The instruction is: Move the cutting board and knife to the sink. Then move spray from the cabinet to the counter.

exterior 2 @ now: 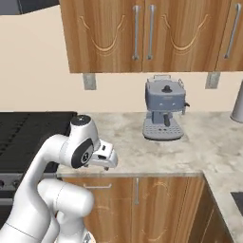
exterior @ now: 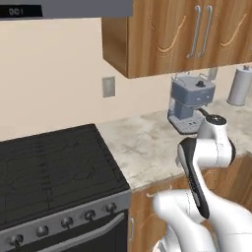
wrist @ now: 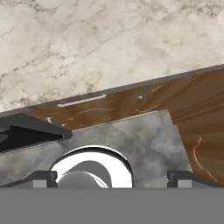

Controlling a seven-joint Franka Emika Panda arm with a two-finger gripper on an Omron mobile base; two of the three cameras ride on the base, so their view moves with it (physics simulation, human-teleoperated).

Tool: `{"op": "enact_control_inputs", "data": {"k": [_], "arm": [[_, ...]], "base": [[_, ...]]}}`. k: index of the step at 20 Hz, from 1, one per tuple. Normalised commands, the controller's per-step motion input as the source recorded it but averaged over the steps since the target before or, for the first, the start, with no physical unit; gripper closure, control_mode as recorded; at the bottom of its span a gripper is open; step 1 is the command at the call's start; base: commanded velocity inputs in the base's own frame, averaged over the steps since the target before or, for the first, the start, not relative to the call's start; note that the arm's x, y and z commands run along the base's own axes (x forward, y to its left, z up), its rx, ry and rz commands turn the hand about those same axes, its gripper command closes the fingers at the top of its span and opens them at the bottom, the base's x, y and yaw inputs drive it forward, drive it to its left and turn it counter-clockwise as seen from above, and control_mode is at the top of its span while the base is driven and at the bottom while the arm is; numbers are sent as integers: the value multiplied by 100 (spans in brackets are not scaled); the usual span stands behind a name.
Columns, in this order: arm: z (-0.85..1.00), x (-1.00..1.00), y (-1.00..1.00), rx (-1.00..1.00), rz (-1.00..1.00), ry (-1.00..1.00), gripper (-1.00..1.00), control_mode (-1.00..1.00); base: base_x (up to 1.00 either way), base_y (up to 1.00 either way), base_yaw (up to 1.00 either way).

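Right now my gripper (wrist: pixel 111 178) hangs with its two dark fingertips spread wide apart and nothing between them, pointing down past the front edge of the counter (wrist: pixel 109 48) toward the wooden cabinet fronts and grey floor below. From the right base view I see the hand (exterior 2: pixel 105 157) tucked low, just in front of that counter (exterior 2: pixel 199 147) edge, with the white arm folded beneath it. To the arm's left sits the black stovetop (exterior: pixel 49 172) with its row of knobs along the front. Further back on the marbled stone stands a grey coffee machine (exterior 2: pixel 163 114), near the wall, and well to its right a paper towel roll (exterior: pixel 240 86) stands upright. On the wall behind are two grey outlet plates (exterior 2: pixel 89 81). Above them hangs the light-brown cabinet (exterior 2: pixel 142 33), its doors closed, long silver bar handles (exterior 2: pixel 144 32) side by side. I cannot tell where the cutting board, knife, spray or sink are from these pictures.
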Motion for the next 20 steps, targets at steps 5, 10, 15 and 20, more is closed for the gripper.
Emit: {"op": "enact_control_inputs", "data": {"k": [5,10,15,20], "arm": [[0,0,0,0,0,0,-100,100],[0,0,0,0,0,0,-100,100],[0,0,0,0,0,0,-100,100],[0,0,0,0,0,0,-100,100]], "base": [[-28,66,37],[-25,83,7],[-26,84,0],[-35,84,0]]}}
